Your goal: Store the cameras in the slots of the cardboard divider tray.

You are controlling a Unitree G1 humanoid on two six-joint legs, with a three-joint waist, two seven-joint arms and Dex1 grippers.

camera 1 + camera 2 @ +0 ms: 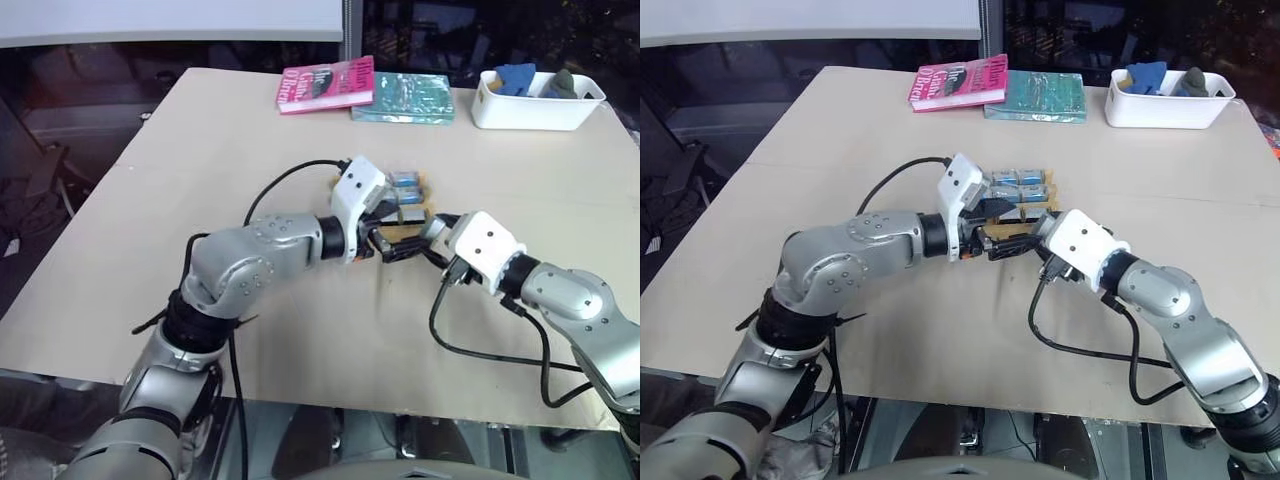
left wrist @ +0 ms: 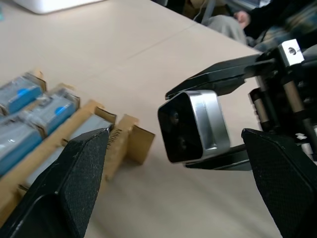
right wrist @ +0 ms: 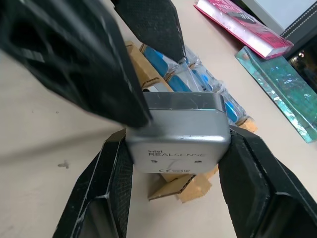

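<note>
My right gripper (image 3: 178, 151) is shut on a silver camera (image 3: 178, 131), its black lens face (image 2: 181, 129) turned toward my left wrist. My left gripper (image 2: 178, 146) is open, one finger (image 2: 74, 188) on each side of that camera with gaps showing. Both grippers meet well above the table at the near edge of the cardboard divider tray (image 1: 408, 212). The tray (image 2: 124, 141) holds several cameras (image 1: 1020, 182) in clear and blue wrapping. My hands hide the tray's near slots in the head views.
A pink book (image 1: 325, 85) and a teal book (image 1: 403, 98) lie at the table's far edge. A white bin (image 1: 535, 100) with blue and dark items stands at the far right. Black cables (image 1: 480, 345) loop over the table near my right arm.
</note>
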